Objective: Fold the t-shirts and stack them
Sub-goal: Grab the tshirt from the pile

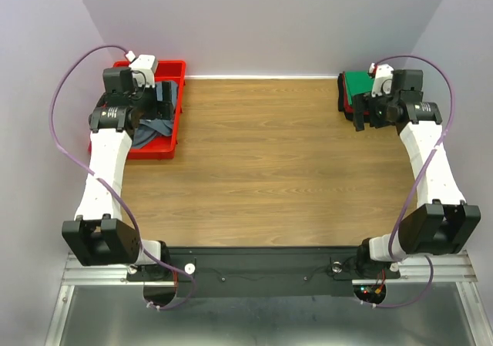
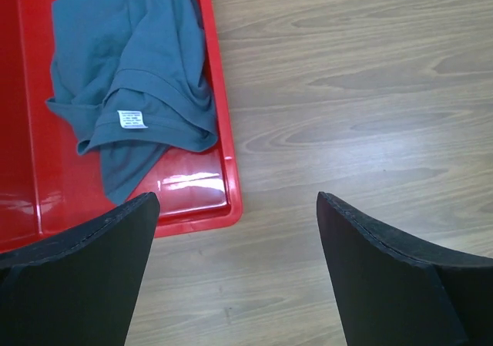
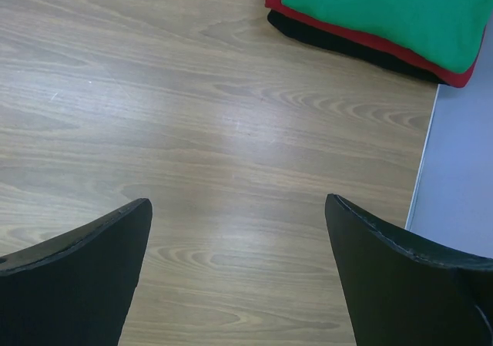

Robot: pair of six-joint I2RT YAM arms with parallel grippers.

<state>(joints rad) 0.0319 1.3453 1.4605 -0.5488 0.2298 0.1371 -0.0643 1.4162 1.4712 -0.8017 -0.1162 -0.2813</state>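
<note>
Inside red tray [image 2: 192, 193], blue-grey shirt [image 2: 131, 53], label [image 2: 132, 119] only at left wrist

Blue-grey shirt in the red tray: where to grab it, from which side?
Pinch the raised hem fold by the white label on the blue-grey shirt, coming down from above with the open left tool. The shirt lies crumpled inside the red tray, whose wall blocks a low side approach; that fold probably catches easiest.

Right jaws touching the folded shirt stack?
Apart. Right wrist view: the right gripper, jaws open, hangs over bare table, with a broad strip of wood between it and the shirt stack.
</note>
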